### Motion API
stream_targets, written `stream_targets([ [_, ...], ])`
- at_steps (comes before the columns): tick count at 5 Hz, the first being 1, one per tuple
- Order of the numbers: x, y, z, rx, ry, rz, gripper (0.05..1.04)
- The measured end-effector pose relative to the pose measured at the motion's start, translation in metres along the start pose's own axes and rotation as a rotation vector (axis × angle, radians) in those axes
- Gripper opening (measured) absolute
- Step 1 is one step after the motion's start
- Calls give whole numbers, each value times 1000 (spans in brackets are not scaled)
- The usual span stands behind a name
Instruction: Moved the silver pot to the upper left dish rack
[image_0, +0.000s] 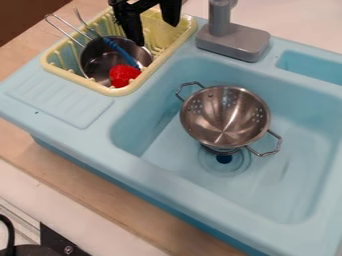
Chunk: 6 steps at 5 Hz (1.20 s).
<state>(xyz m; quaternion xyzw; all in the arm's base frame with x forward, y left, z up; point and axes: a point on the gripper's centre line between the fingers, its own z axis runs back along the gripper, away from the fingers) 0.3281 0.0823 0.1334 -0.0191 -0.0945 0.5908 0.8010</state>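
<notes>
A wooden counter (21, 142) bears the sink (73, 131), with the rack (167, 54) at its eleven o'clock and a colander (227, 117) in the basin. The pot (99, 59) already sits racked, handle toward eleven, at about eight o'clock from the open, empty gripper (155, 33); likely only withdrawal remains.

From up close, one camera looks slanting down over the blue sink (150, 176), toward my claw (156, 34) at twelve o'clock.

Shiny silver pot (98, 61), mouth upward, inside the yellow dish rack (119, 92)
</notes>
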Motion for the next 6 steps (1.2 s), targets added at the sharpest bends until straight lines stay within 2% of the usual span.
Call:
stream_targets([
  [1,-5,1,10,-19,4,-37,993],
  [2,-15,8,18,8,-2,-102,993],
  [3,-29,29,34,28,-18,-153,993],
  [4,-40,45,41,7,0,-186,993],
  [6,-56,42,37,-4,20,-281,993],
])
